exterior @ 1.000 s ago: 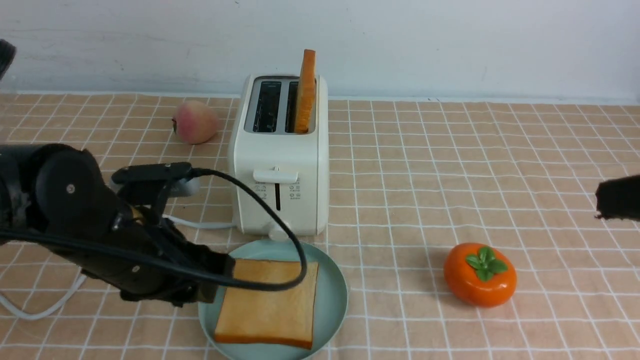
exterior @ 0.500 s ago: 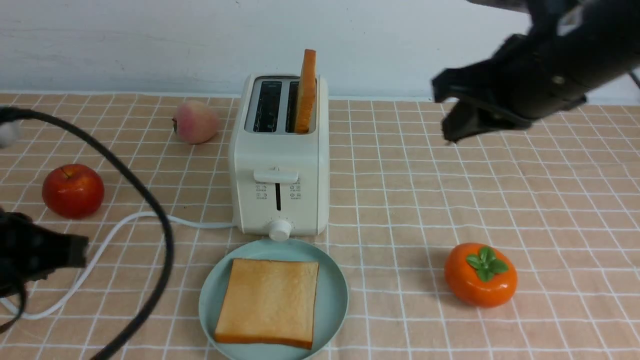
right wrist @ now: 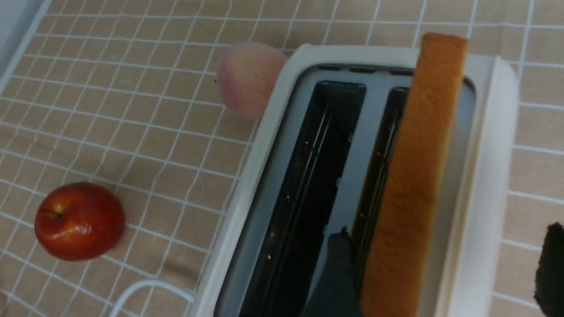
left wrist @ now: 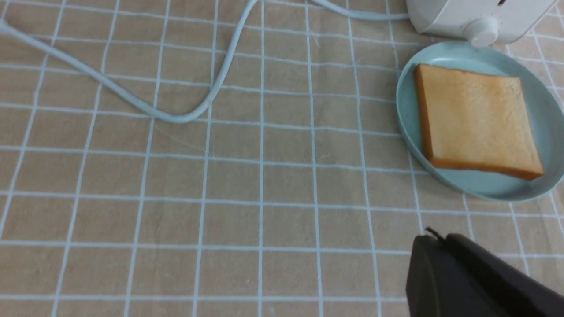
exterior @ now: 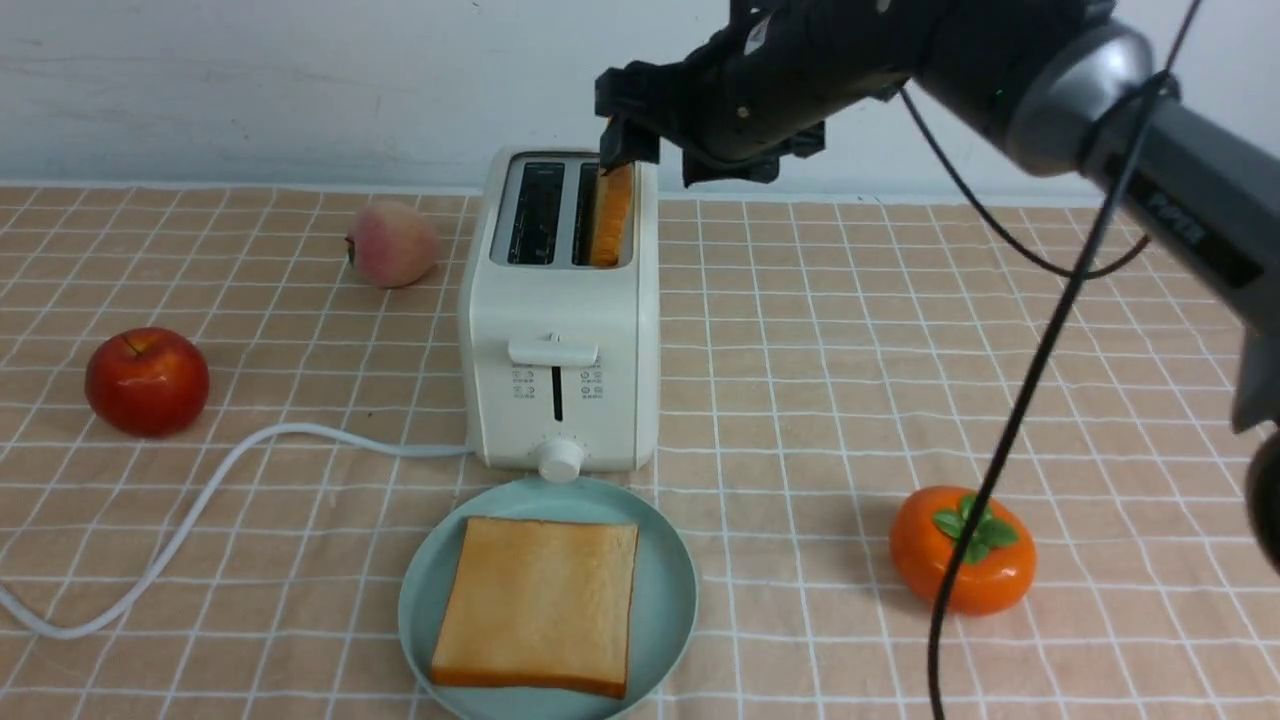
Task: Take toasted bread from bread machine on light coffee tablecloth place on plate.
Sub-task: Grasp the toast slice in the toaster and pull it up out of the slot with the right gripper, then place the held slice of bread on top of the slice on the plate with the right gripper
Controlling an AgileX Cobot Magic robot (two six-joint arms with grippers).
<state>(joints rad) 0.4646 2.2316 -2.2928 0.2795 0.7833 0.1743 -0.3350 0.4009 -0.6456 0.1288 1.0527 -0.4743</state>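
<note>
1. Left gripper (left wrist: 434, 235): out of the front view; the left wrist view shows its fingers together over the light tablecloth (exterior: 800, 420), with nothing between the tips.
2. White cord (exterior: 250, 450): runs in a curve over the cloth from the front view's left edge to the toaster's left side.
3. Red apple (exterior: 147, 382): on the cloth, left of the toaster, behind the cord's bend.
4. Pinkish peach (exterior: 391, 244): on the cloth, beside the toaster's rear half, farther back than the apple.
5. Plate (exterior: 665, 600): pale teal, round, directly in front of the toaster. One toasted slice (exterior: 540, 605) lies flat on it, golden face up, brown crust around.
6. Toaster (exterior: 560, 310): cream-white, lever and dial facing the camera. Left slot holds no bread; a second slice (right wrist: 412, 176) stands in the right slot, leaning slightly right, its upper part above the slot.
7. Right gripper (right wrist: 443, 237): above the toaster, jaws wide apart, one finger on each side of the standing slice, not clamped on it.
8. Persimmon (exterior: 925, 550): orange, green-leaved, on the cloth at right, well apart from the plate. A black cable (exterior: 1010, 430) hangs from the right arm, passing in front of it.
</note>
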